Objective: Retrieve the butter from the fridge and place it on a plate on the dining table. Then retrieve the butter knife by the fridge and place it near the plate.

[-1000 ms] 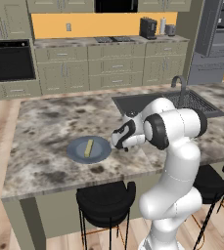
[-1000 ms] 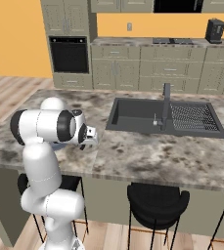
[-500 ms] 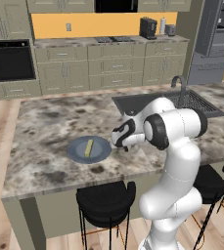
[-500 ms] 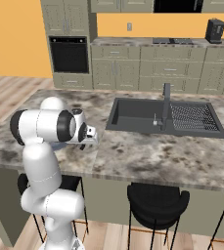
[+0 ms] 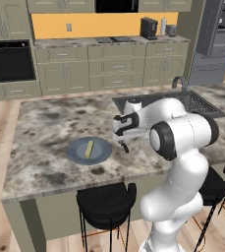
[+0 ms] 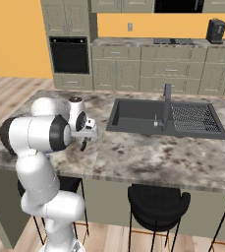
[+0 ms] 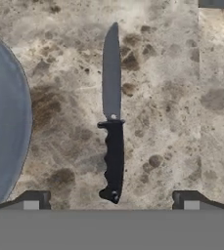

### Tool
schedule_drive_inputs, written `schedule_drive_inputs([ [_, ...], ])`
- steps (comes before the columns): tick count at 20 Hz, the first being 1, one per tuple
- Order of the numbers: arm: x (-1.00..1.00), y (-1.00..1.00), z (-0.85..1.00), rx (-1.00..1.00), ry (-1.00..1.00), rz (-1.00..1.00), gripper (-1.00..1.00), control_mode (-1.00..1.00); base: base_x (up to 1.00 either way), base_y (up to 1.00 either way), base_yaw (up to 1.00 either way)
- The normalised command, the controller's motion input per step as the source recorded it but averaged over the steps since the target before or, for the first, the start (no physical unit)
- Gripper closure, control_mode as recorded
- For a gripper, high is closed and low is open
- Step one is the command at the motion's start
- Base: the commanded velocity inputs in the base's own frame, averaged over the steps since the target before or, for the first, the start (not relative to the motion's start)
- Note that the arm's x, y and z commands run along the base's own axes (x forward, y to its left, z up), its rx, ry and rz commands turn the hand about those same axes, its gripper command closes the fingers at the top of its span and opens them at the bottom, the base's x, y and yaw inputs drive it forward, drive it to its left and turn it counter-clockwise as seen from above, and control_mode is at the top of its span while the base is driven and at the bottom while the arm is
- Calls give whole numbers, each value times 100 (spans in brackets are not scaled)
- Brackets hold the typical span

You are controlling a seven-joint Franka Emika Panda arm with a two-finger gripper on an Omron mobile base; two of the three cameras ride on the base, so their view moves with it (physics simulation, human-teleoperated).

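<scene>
— Speckled marble bench [image 5: 50,128] first: what sits on it now?

— On the near side of that bench, the blue-grey plate [image 5: 90,150] with the butter [image 5: 89,149] lying across it. So the first half of the task looks done.

— And the butter knife?

— Flat on the marble just beside the plate's rim, apart from it: the butter knife [image 7: 112,122], nothing touching it.

— The gripper?

— The gripper [image 5: 123,145] hangs over the knife with its tips spread wide to either side and nothing between them.

— Anything left?

— Little, I'd judge: both things seem placed, so only pulling the arm clear.
</scene>
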Motion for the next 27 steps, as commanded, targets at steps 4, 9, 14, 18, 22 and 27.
schedule_drive_inputs([
  [4,-38,0,86,0,3,0,-100,-100,0,0,0],
  [9,-65,0,83,0,5,0,-100,-100,0,0,0],
  [14,-98,0,43,0,-1,0,-100,-100,0,0,0],
  [18,-100,0,42,0,-7,0,-100,-100,0,0,0],
  [22,-100,0,47,0,-7,0,-100,-100,0,0,0],
  [27,-100,0,43,0,-6,0,-100,-100,0,0,0],
])
